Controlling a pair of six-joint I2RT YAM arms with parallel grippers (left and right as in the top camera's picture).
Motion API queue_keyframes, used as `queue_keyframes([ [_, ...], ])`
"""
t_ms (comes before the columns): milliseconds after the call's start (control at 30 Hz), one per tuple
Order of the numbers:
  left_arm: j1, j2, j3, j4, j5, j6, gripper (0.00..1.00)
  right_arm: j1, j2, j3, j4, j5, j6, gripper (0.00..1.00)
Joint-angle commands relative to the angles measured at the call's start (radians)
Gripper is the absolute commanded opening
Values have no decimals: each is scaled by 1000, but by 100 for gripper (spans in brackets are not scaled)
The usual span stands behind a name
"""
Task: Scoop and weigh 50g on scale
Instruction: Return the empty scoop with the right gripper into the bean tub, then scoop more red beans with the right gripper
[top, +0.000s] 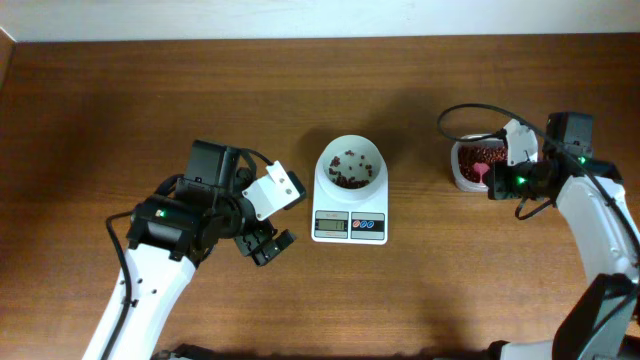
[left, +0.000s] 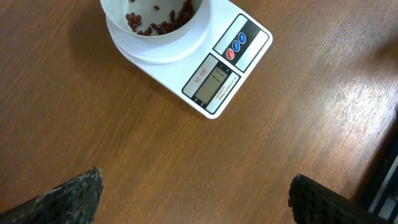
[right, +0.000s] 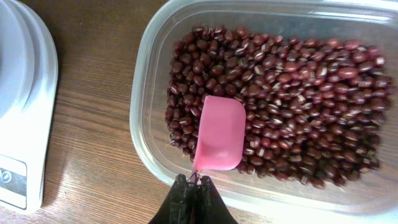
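Right gripper (right: 193, 186) is pinching shut on the handle of the pink scoop (right: 221, 134), whose blade seems to be resting empty on the red beans (right: 298, 93) near the left wall of the clear tub (right: 142, 106). Scale (top: 349, 226) is sitting mid-table, its bowl (top: 350, 148) holding a thin scatter of beans. Left gripper (top: 263, 243) is hovering spread wide beside it, holding nothing. Judgement: the scoop is wanting a low drive under the beans, levelling before lifting, then tipping in small doses.

Wood-grain table (top: 150, 90); glossy plastic scale (left: 205, 74); clear smooth plastic tub (right: 144, 124); matt plastic scoop (right: 221, 134)
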Motion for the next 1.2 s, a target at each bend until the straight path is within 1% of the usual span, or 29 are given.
queue_keyframes([
  [0,6,-11,19,-2,3,8,99,-6,47,12,-5,-23,8,4],
  [133,6,-11,19,-2,3,8,99,-6,82,12,6,-43,8,4],
  [333,6,-11,19,-2,3,8,99,-60,114,12,21,-195,8,4],
  [400,6,-11,19,-2,3,8,99,-103,115,12,21,-240,8,4],
  [567,6,-11,19,-2,3,8,99,-239,114,12,21,-456,8,4],
  [733,6,-11,19,-2,3,8,99,-333,114,12,21,-579,8,4],
  [867,6,-11,19,-2,3,8,99,-362,114,12,21,-645,8,4],
  [1033,6,-11,19,-2,3,8,99,-365,114,12,21,-686,8,4],
  [1167,6,-11,19,-2,3,8,99,-364,114,12,21,-764,8,4],
])
